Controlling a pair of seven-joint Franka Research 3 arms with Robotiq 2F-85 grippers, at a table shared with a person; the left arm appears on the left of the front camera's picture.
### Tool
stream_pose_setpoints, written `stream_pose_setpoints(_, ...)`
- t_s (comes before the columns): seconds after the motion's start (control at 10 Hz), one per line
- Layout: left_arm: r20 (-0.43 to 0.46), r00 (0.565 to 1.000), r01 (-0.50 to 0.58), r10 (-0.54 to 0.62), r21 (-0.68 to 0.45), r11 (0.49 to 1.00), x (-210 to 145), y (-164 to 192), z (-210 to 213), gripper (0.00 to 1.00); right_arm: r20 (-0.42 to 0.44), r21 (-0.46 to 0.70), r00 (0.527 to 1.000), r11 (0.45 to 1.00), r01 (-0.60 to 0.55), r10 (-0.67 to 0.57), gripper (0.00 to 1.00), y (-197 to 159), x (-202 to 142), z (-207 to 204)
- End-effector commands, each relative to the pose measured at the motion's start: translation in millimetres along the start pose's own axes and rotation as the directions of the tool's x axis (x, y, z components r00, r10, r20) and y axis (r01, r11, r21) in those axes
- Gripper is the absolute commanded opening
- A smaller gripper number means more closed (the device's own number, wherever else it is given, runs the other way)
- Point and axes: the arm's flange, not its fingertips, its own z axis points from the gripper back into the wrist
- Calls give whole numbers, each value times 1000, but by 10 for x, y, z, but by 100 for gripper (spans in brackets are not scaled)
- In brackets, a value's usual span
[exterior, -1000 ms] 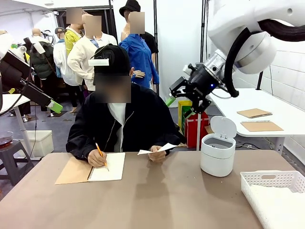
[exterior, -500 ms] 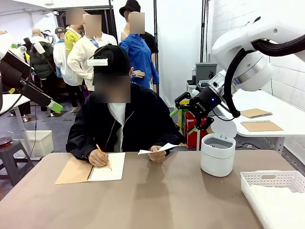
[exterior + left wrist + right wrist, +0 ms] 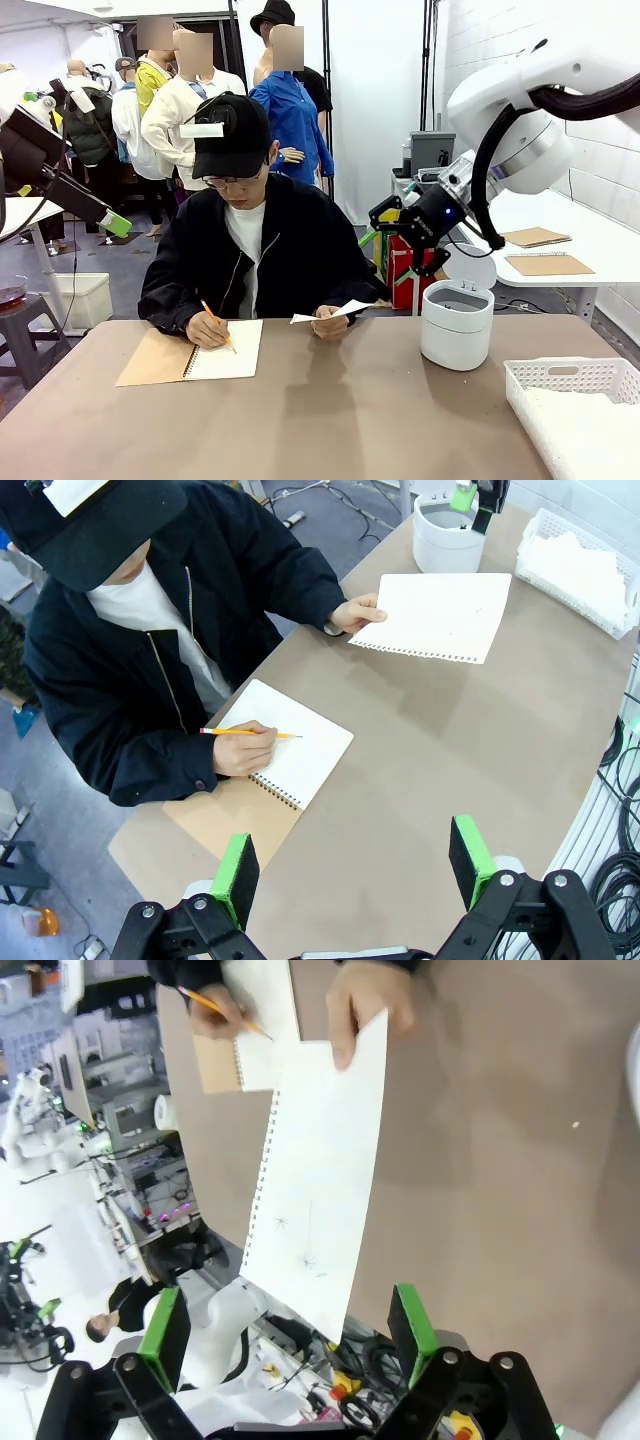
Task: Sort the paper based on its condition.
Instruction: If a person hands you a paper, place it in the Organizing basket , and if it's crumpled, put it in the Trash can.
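The person at the far side holds a thin white sheet of paper (image 3: 330,312) with a perforated edge in one hand (image 3: 328,325), just above the brown table (image 3: 350,420), and the other hand writes with a yellow pencil (image 3: 212,322) in an open spiral notebook (image 3: 225,362). The right gripper (image 3: 385,255) hangs in the air near the white round bin with a lid (image 3: 457,320), its fingers spread wide with nothing between them. The left gripper (image 3: 354,865) is high above the table, also wide apart and empty.

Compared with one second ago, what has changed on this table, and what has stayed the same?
The right gripper came down and slightly rightward, nearer the white bin, jaws open and empty. Nothing was gripped or released. The person still holds out the sheet and writes in the notebook; the left gripper has not moved.
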Motion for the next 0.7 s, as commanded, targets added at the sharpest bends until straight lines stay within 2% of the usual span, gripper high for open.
stream_pose_setpoints(0.0, -2, 1000, -11, 11, -2, 1000, 6, -5, 5, 100, -85, 51, 991, 993, 107, -102, 100, -54, 177, -170)
stream_pose_setpoints(0.6, -2, 1000, -11, 11, -2, 1000, 6, -5, 5, 100, -192, 42, 965, 981, 191, -179, 100, -373, 287, -671)
